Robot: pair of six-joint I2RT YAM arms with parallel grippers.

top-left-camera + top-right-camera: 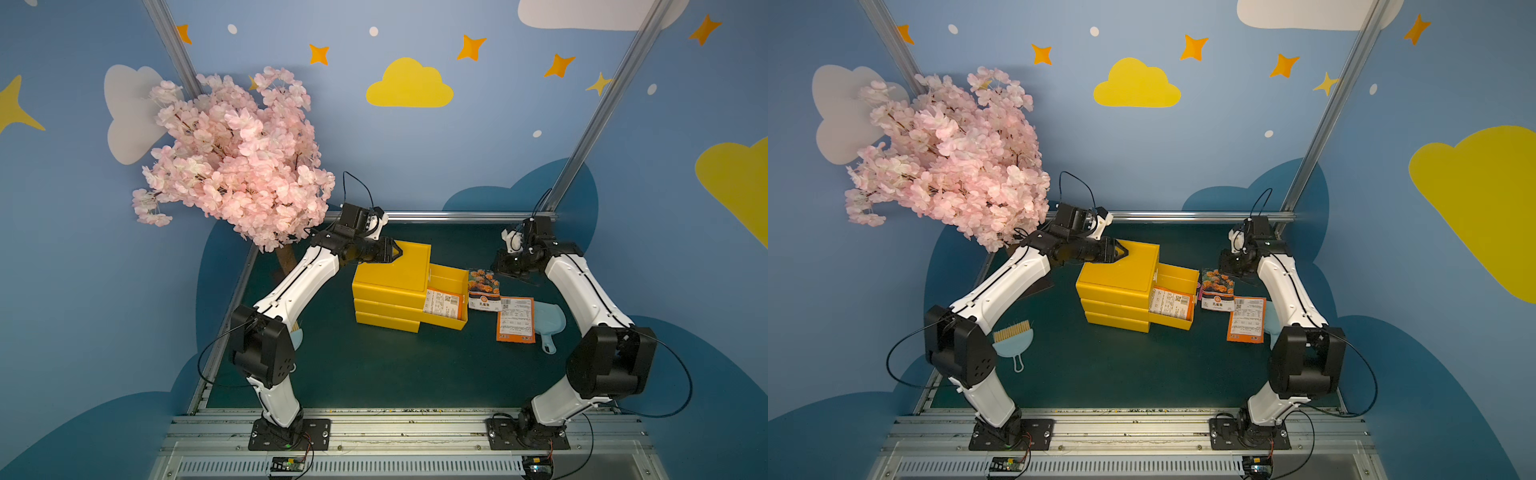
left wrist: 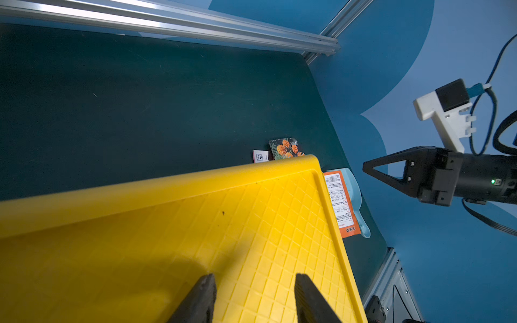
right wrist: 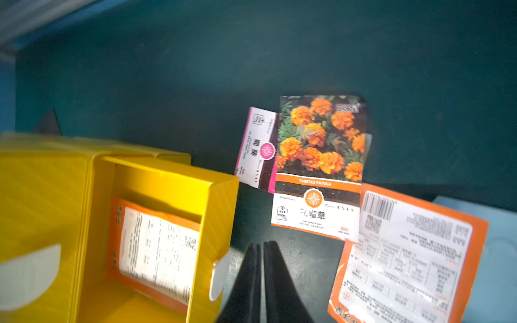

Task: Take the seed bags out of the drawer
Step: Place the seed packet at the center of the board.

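Seed bag (image 3: 156, 251) in open drawer (image 3: 216, 207), marigold bag (image 3: 319, 151) outside, seemingly overlapping pink-edged bag (image 3: 257, 145)

Pink blossom tree (image 1: 232, 158), blue dustpan (image 1: 550, 318), blue brush (image 1: 1013, 345)

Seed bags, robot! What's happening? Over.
Left pincer open over cabinet. Right pincer nearly shut, empty. One bag showing in drawer; out on mat: marigold bag, orange bag, pink bag. Nothing blocking.

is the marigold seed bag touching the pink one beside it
Touching: in the right wrist view the marigold seed bag overlaps the pink seed bag.
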